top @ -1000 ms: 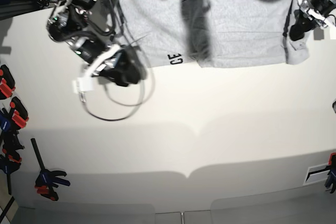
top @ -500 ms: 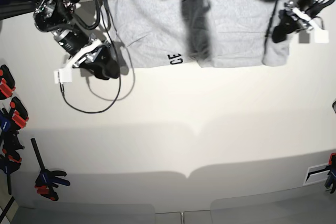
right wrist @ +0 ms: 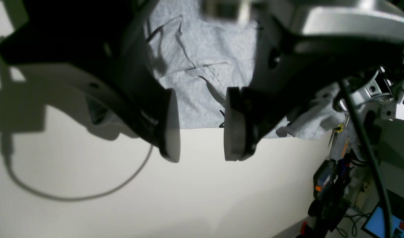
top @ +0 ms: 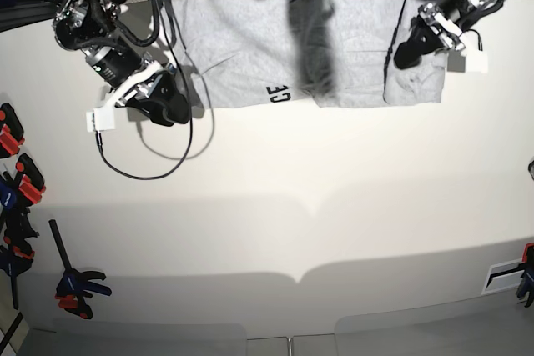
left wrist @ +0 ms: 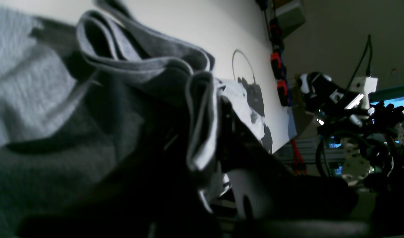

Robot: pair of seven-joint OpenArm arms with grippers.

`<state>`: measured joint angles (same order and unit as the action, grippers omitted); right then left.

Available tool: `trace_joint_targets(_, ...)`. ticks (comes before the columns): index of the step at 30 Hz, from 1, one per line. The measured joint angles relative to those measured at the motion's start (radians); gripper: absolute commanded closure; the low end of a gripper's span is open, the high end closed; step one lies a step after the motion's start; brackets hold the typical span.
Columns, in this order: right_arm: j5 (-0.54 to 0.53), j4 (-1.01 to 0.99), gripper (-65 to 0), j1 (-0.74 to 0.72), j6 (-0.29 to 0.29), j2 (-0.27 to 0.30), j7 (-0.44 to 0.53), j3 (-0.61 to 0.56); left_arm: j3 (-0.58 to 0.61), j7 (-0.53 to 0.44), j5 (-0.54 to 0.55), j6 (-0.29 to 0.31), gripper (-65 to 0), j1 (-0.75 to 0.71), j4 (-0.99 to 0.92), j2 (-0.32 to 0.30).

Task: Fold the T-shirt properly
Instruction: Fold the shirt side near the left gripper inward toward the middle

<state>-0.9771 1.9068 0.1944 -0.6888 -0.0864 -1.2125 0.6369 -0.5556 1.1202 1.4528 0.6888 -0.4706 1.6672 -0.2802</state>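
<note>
Base view shows the T-shirt (top: 250,47) spread along the top edge of the table (top: 292,206), from upper left to upper right of the frame, with black lettering showing near its lower hem at centre. At the upper right the left gripper (top: 406,49) is clenched on the shirt's end, the cloth bunched and lifted over itself; the left wrist view confirms layered grey folds (left wrist: 195,109) pinched against the jaws. At the upper left the right gripper (top: 171,106) hangs released over bare table just beside the shirt's other end, its pads (right wrist: 170,127) apart with nothing between them, and the shirt edge lying just beyond them.

The step in hand looks like folding the right-hand end inward. To do it well, I judge the clenched end should be carried low and level toward the centre so the new crease runs straight across the shirt, and laid down before letting go; several layers are pinched, so a clean release matters.

The shirt's far side lies right at the table's top edge, leaving no room there. Below the shirt the table is wide open. A black cable (top: 142,168) loops beneath the right arm, and clamps (top: 17,198) sit at the far left edge, well apart.
</note>
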Motion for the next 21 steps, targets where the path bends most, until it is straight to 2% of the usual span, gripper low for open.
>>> trace_joint_targets(8,0.000,0.000,-21.4,0.000,0.000,0.000,0.000,0.000,0.009,-0.006,-0.001,0.000,0.0,0.006,0.000,0.000)
trace_joint_targets(15,0.000,0.000,-21.4,0.000,0.000,-0.002,0.000,0.000,0.103,-0.016,-0.001,0.000,0.0,0.014,0.000,0.001)
trace_joint_targets(21,0.000,0.000,-21.4,0.000,0.000,-0.002,0.000,0.000,0.105,-0.031,-0.001,0.000,0.0,0.030,0.000,0.001)
